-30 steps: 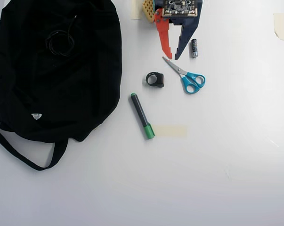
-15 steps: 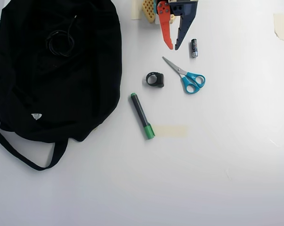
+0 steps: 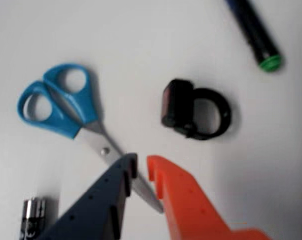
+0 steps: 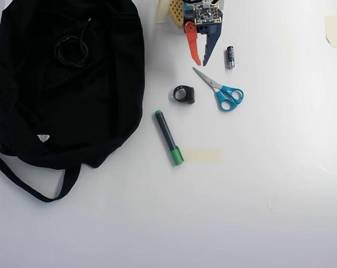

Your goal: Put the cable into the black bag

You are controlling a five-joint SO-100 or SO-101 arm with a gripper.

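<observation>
Overhead, the cable [image 4: 71, 50] is lying coiled on the black bag [image 4: 101, 106], far left of the slightly parted, empty gripper [image 4: 200, 60].

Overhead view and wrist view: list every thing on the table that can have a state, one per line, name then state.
cable: coiled, lying on the black bag
black bag: flat on the table, strap trailing
scissors: closed, lying flat
marker: green cap on, lying flat
battery: lying on its side
black ring clip: resting free on the table
gripper: jaws slightly apart, holding nothing
</observation>
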